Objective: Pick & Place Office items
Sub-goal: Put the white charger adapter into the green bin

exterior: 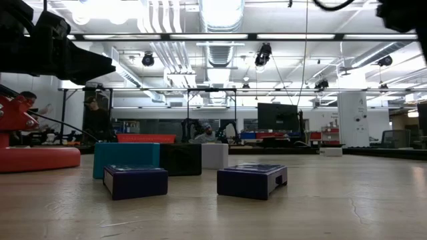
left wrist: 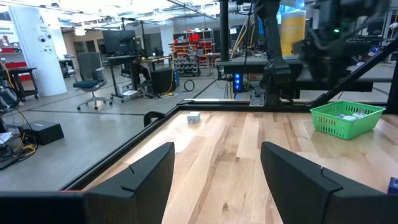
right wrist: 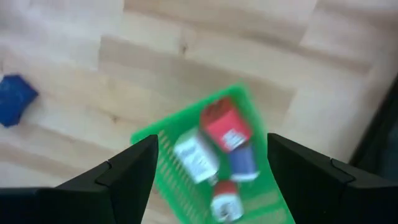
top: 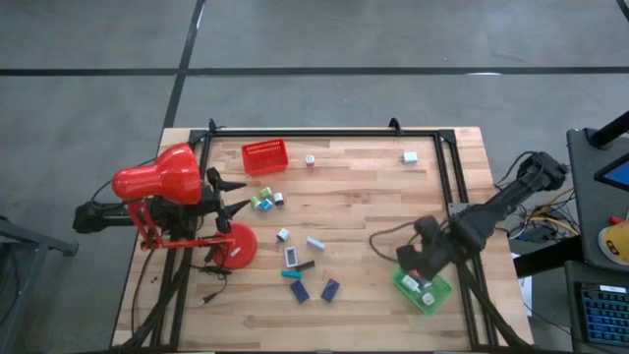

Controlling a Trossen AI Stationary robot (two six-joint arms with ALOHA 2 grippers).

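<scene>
Green tray (right wrist: 186, 155) w/ office items (right wrist: 217, 155) directly under open right hand (right wrist: 211, 174).

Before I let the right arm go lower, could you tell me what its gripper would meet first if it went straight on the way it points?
Probably the items in the green tray: the right gripper, open, points down at them, likely the red-topped piece first; depth unclear.

Overhead and right wrist views share green tray (top: 425, 292), low view tabletop-level
</scene>
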